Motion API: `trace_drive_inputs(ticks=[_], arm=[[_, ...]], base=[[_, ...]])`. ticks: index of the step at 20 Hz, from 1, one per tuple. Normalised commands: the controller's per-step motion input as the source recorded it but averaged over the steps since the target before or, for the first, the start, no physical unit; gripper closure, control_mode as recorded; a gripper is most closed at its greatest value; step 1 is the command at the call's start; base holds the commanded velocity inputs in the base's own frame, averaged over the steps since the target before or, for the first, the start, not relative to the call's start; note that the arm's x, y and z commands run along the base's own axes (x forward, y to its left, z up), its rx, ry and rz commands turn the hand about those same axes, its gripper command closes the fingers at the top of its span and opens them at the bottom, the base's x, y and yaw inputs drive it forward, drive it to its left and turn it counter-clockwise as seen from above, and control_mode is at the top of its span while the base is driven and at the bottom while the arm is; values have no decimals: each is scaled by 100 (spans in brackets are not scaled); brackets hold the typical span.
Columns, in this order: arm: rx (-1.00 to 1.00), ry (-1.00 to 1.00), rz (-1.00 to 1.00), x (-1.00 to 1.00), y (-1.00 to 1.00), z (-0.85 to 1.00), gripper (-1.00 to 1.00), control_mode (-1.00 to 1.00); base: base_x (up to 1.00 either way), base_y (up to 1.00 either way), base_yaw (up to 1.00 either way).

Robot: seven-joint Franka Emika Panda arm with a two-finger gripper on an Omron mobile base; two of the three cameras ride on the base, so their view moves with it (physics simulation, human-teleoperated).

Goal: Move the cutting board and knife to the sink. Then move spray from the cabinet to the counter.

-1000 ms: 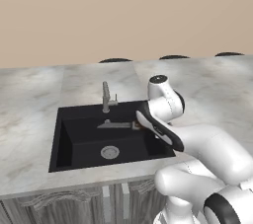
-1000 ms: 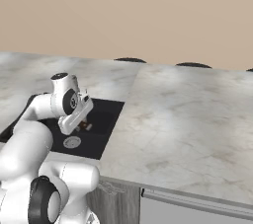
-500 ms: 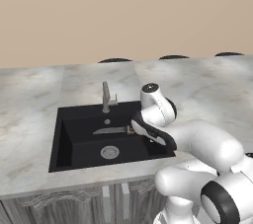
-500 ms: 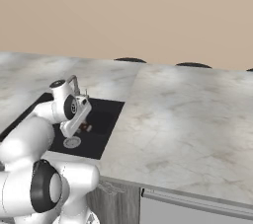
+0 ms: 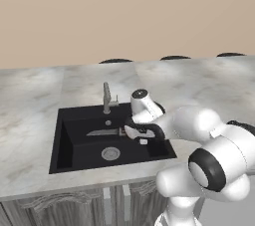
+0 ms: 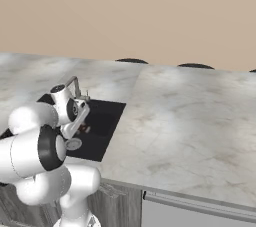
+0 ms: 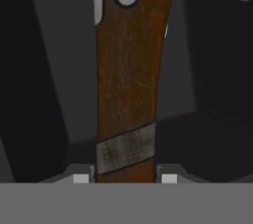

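Observation:
The knife (image 5: 102, 132) hangs level inside the dark sink (image 5: 64, 140), its silver blade pointing left over the basin floor. My gripper (image 5: 130, 131) is shut on its handle, low in the basin's right half. In the hand view the brown handle (image 7: 128, 80), with a hole near its far end, runs straight up from between my gripper's (image 7: 126, 177) two fingertips. From the right base view, the gripper (image 6: 80, 126) is down in the sink (image 6: 107, 116) behind my own arm. The cutting board and the spray are out of view.
A thin grey faucet (image 5: 106, 98) stands at the sink's back rim, just behind the gripper. A round drain (image 5: 110, 153) lies in the basin floor. The marble counter (image 6: 190, 121) stretches wide to the right of the sink, and a wall rises behind it.
The gripper has carried the knife left and down, from the sink's right rim further into the basin. The jaws have kept their hold throughout.

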Motion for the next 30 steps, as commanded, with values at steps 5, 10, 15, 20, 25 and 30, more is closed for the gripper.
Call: trace_drive_inputs(ticks=[5, 10, 15, 20, 25, 30], arm=[[14, 0, 5, 17, -2, -43, 100, -100], [26, 0, 5, 0, -11, -42, 100, -100], [14, -2, 7, 0, -7, -45, 100, -100], [9, -3, 6, 11, 0, -43, 100, -100], [7, -1, 5, 11, 0, -44, 100, -100], [2, 0, 5, 8, 0, -48, 100, -100]], base=[[0, 0, 0], [0, 0, 0], [0, 0, 0], [0, 0, 0], [0, 0, 0], [0, 0, 0]])
